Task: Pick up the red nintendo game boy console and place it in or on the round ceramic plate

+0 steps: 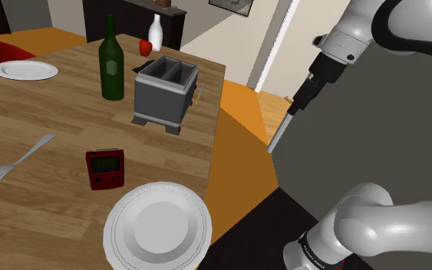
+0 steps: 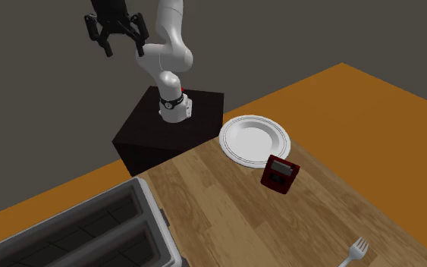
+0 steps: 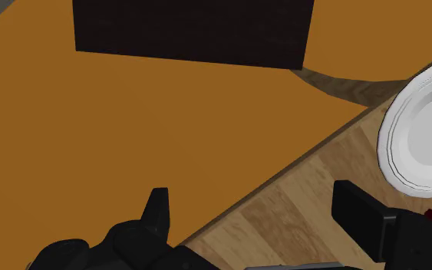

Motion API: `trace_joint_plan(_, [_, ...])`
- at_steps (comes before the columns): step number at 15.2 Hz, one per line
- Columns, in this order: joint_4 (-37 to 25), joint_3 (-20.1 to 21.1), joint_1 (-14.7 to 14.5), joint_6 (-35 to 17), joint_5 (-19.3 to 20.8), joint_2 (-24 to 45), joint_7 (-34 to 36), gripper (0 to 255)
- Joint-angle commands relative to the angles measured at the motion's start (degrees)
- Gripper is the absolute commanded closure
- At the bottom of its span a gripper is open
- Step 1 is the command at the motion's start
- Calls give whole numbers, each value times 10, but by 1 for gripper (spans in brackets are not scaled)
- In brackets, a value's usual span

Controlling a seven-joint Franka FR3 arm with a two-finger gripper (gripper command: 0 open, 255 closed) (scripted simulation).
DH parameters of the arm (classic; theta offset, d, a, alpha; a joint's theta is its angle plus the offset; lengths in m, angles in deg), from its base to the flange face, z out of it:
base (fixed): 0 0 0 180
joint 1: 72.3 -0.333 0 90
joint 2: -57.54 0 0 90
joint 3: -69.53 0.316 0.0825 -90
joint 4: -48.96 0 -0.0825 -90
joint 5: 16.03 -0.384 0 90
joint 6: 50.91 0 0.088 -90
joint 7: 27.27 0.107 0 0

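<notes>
- Zero steps done: red game boy (image 1: 105,169) stood upright on tabletop (image 1: 53,115), just beside white plate (image 1: 114,230).
- End effector (image 2: 120,45) hung released and empty, high above the stand (image 2: 166,136).
- Reach, grasp, lift, placing all not yet done.

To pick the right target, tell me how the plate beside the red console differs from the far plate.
The near plate lies right next to the red console; the far plate sits at the table's far corner, beyond the fork. The near plate shows a broad stepped rim; the far plate looks flatter. Both are white and round.
</notes>
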Motion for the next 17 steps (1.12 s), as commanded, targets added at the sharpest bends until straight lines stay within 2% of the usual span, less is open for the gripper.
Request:
trace_joint_plan(1, [0,0,0,0,0,0,0,0])
trace_joint_plan(9, [-30,66,-41,-83,-30,109,8,0])
trace_joint_plan(17, [-92,132,-73,-150,-36,232,20,0])
